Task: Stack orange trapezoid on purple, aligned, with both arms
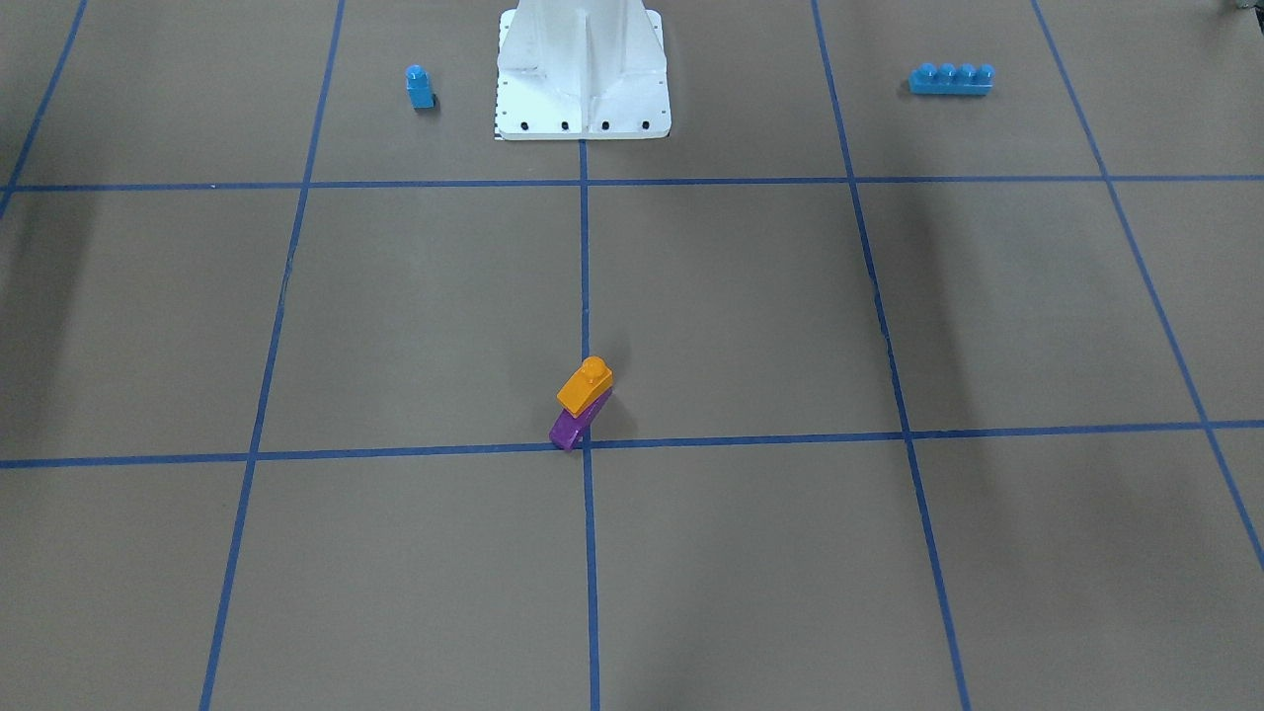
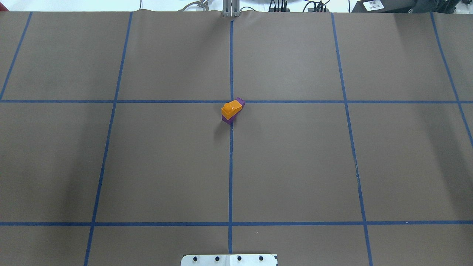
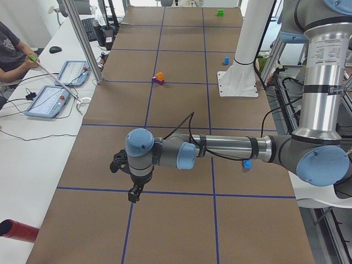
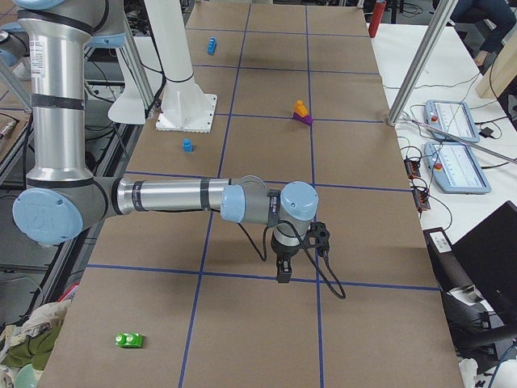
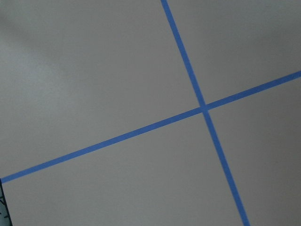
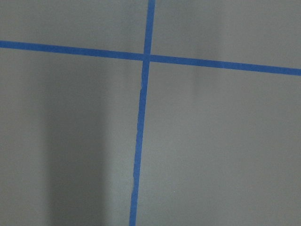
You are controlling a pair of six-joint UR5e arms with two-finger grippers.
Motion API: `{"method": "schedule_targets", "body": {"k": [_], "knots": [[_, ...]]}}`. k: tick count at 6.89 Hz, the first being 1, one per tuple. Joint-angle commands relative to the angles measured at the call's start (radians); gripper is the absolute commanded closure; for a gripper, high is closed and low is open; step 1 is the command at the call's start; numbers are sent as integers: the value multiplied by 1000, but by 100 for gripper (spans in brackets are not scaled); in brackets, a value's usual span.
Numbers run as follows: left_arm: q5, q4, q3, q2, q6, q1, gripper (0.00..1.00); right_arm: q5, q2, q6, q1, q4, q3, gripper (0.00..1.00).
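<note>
Seeing orange (image 1: 585,385) seated on purple (image 1: 567,430), mid-desk (image 1: 790,316), right at a tape crossing (image 1: 586,444), with some purple showing at the ends. Spotting left claw (image 3: 133,195) and right claw (image 4: 283,272) in side views only, pointing down, well apart from the stack. Can't tell whether spread or pressed together. Noting small blue brick (image 1: 420,87) and long blue brick (image 1: 951,79) beside base (image 1: 583,89).
</note>
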Motion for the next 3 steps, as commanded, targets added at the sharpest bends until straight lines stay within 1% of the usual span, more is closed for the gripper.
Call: {"method": "schedule_targets", "body": {"k": [1,3], "knots": [[0,46,-33,20,-4,23,0,57,2,0,23,4,-25,0],[15,47,-31,25,-6,52,0,59,3,0,23,4,-31,0]]}}
